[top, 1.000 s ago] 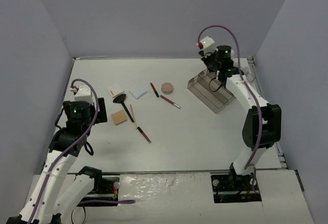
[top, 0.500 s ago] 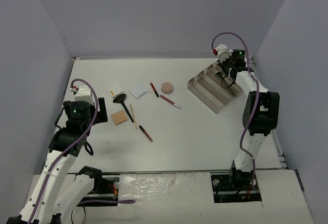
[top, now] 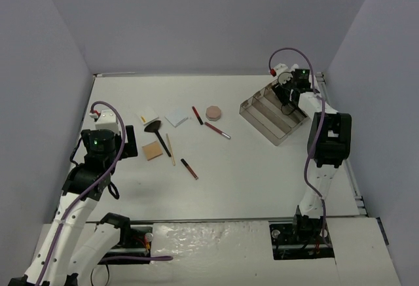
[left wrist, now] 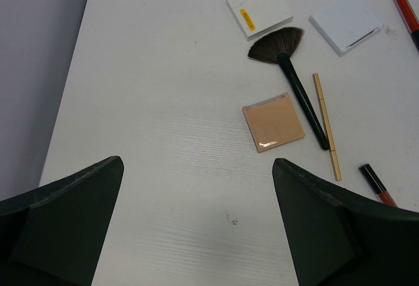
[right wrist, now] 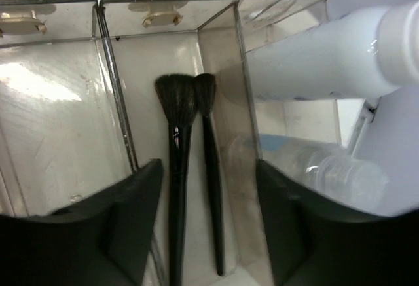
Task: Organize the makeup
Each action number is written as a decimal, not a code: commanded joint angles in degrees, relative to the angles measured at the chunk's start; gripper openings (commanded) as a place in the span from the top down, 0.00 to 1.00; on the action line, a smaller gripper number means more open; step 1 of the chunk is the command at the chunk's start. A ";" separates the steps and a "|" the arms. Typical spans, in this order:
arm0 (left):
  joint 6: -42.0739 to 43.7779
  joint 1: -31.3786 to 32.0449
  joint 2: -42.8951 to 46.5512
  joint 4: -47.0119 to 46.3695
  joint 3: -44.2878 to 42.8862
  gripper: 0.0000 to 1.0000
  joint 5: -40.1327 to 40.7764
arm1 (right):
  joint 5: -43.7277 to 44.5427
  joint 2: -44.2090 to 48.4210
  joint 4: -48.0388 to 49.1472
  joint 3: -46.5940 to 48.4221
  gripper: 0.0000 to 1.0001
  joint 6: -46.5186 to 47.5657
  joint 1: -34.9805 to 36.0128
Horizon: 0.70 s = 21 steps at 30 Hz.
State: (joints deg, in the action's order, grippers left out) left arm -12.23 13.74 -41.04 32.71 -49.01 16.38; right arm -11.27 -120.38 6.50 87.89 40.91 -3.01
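Observation:
Loose makeup lies mid-table: a black fan brush (top: pixel 156 132) (left wrist: pixel 288 70), a tan pad (top: pixel 152 150) (left wrist: pixel 273 122), a white pad (top: pixel 148 114) (left wrist: pixel 258 10), a pale-blue pad (top: pixel 176 116) (left wrist: pixel 345 21), a wooden pencil (top: pixel 170 148) (left wrist: pixel 326 125), red pencils (top: pixel 189 169) (top: pixel 197 114) (top: pixel 217 129) and a pink compact (top: pixel 213 112). My left gripper (top: pixel 108 143) (left wrist: pixel 196 227) hangs open and empty, left of the tan pad. My right gripper (top: pixel 288 93) (right wrist: pixel 209 233) stands open over the tray's far right end. Two black brushes (right wrist: pixel 177 161) (right wrist: pixel 209 168) lie in the compartment below it.
The smoky clear tray (top: pixel 272 116) sits at an angle at the right. A white-capped bottle (right wrist: pixel 327 63) and a clear bottle (right wrist: pixel 321 165) stand in the compartment right of the brushes. Walls close in the table on three sides.
My right arm has swung from over the tray's middle to its far right end, and its jaws have gone from shut to open. The left arm has not moved.

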 commanded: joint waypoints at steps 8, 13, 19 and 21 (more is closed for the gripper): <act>-0.14 -0.55 0.61 -2.83 -1.59 0.03 0.56 | 4.85 15.41 3.25 6.57 0.30 -17.92 14.48; -0.19 -0.55 0.43 -2.65 -1.35 0.03 1.48 | 7.20 15.10 6.90 4.07 0.20 -31.39 29.26; -0.40 -0.55 0.98 -2.47 -1.29 0.03 2.80 | 9.46 7.98 12.13 3.43 0.18 -40.48 44.02; -0.58 -0.55 1.45 -2.63 -1.18 0.03 3.26 | 9.57 4.80 13.66 4.32 0.20 -42.81 48.40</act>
State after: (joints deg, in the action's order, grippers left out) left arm -12.23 13.70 -40.39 32.73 -49.01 17.62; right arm -4.03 -110.65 14.31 91.40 7.03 40.04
